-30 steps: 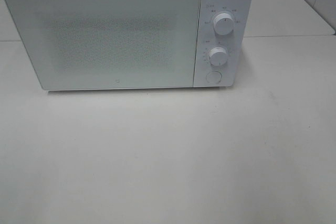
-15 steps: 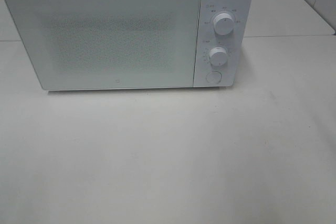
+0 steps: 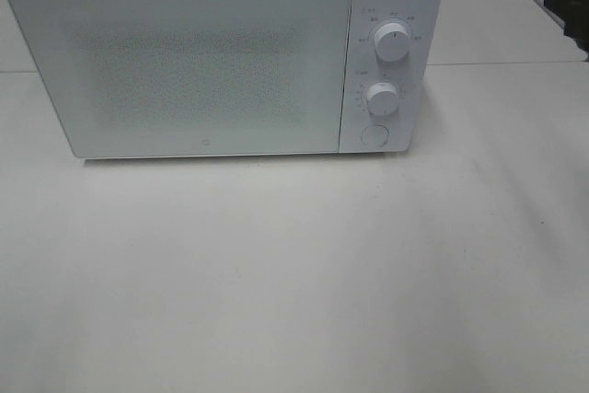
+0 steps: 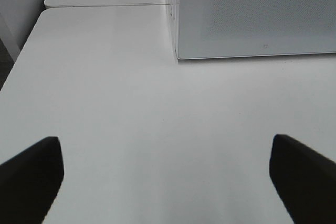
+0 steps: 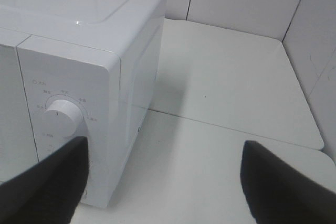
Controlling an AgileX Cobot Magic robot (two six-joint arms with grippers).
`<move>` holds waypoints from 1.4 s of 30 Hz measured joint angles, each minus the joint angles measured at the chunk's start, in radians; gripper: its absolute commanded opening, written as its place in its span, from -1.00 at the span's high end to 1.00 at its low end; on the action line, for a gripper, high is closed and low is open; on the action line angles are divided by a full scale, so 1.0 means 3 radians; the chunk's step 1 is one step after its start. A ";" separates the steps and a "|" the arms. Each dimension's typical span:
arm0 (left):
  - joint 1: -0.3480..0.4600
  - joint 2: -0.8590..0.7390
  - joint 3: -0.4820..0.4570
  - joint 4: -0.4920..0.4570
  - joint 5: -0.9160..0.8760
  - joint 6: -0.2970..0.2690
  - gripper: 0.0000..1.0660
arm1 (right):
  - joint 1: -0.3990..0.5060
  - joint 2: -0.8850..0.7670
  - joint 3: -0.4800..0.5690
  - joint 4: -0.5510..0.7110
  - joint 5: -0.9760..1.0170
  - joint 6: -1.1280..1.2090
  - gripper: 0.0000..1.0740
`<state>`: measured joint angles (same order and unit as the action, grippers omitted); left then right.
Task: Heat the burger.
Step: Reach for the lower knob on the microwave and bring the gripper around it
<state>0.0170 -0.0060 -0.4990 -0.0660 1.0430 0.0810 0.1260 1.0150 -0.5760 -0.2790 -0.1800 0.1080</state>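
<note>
microwave (image 3: 202,62): boxy, glossy white, door shut, speckled window
table (image 3: 294,273): matte white, flat
left claw (image 4: 164,142): dark blunt fingers, released, nothing between
right claw (image 5: 165,144): released, near round knob (image 5: 63,119)
burger: unseen, cannot tell where

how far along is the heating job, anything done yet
Nothing looks done: the microwave door is shut and no burger shows in any view. Whether it sits behind the frosted door cannot be told. In hand: nothing. The left gripper is open over the table, and the right gripper is open, off to the side of the upper knob. Left: probably everything, from opening the door to setting the knobs.
</note>
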 measured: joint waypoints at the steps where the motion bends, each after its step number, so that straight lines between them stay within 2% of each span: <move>1: 0.0000 0.0000 0.0000 0.0000 0.0000 0.0000 -0.88 | 0.0000 0.0000 0.0000 0.0000 0.0000 0.0000 -0.42; 6: 0.0000 0.0000 0.0000 0.0000 0.0000 0.0000 -0.88 | 0.0000 0.0360 0.0000 0.0297 -0.0453 -0.0360 -0.42; 7: 0.0000 0.0000 0.0000 0.0000 0.0000 0.0000 -0.88 | 0.0000 0.0487 0.0007 0.0467 -0.0607 -0.0517 -0.42; 10: 0.0000 0.0000 0.0000 0.0000 0.0000 0.0000 -0.88 | 0.0000 0.0543 0.0030 0.0567 -0.0723 -0.0617 -0.42; 12: 0.0000 0.0000 0.0000 0.0000 0.0000 0.0000 -0.88 | 0.0000 0.0650 0.0147 0.0900 -0.1077 -0.0900 -0.42; 13: 0.0000 0.0000 0.0000 0.0000 0.0000 0.0000 -0.88 | 0.0000 0.0650 0.0147 0.0900 -0.1077 -0.0900 -0.42; 14: 0.0000 0.0000 0.0000 0.0000 0.0000 0.0000 -0.88 | 0.0020 0.0677 0.0243 0.1147 -0.1313 -0.1073 -0.42; 15: 0.0000 0.0000 0.0000 0.0000 0.0000 0.0000 -0.88 | 0.0020 0.0677 0.0243 0.1147 -0.1313 -0.1073 -0.42; 16: 0.0000 0.0000 0.0000 0.0000 0.0000 0.0000 -0.88 | 0.0083 0.0680 0.0337 0.1447 -0.1483 -0.1247 -0.42; 17: 0.0000 0.0000 0.0000 0.0000 0.0000 0.0000 -0.88 | 0.0083 0.0680 0.0337 0.1447 -0.1483 -0.1247 -0.42; 19: 0.0000 0.0000 0.0000 0.0000 0.0000 0.0000 -0.88 | 0.0297 0.0680 0.0457 0.1793 -0.1700 -0.1570 -0.42; 20: 0.0000 0.0000 0.0000 0.0000 0.0000 0.0000 -0.88 | 0.0297 0.0680 0.0457 0.1793 -0.1700 -0.1570 -0.42; 22: 0.0000 0.0000 0.0000 0.0000 0.0000 0.0000 -0.88 | 0.0580 0.0707 0.0580 0.2233 -0.1973 -0.1853 -0.42; 27: 0.0000 0.0000 0.0000 0.0000 0.0000 0.0000 -0.88 | 0.0877 0.0810 0.0650 0.2600 -0.2250 -0.1977 -0.42; 28: 0.0000 0.0000 0.0000 0.0000 0.0000 0.0000 -0.88 | 0.1040 0.0883 0.0660 0.2783 -0.2390 -0.2037 -0.42; 30: 0.0000 0.0000 0.0000 0.0000 0.0000 0.0000 -0.88 | 0.1107 0.0917 0.0670 0.2843 -0.2457 -0.2053 -0.42; 34: 0.0000 0.0000 0.0000 0.0000 0.0000 0.0000 -0.88 | 0.1507 0.1160 0.0670 0.3143 -0.2733 -0.2123 -0.42; 40: 0.0000 0.0000 0.0000 0.0000 0.0000 0.0000 -0.88 | 0.1847 0.1410 0.0670 0.3440 -0.3007 -0.2133 -0.42; 42: 0.0000 0.0000 0.0000 0.0000 0.0000 0.0000 -0.88 | 0.2057 0.1543 0.0670 0.3613 -0.3150 -0.2137 -0.42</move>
<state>0.0170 -0.0060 -0.4990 -0.0660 1.0430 0.0810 0.7430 1.4780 -0.3750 0.8050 -1.1250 -0.5330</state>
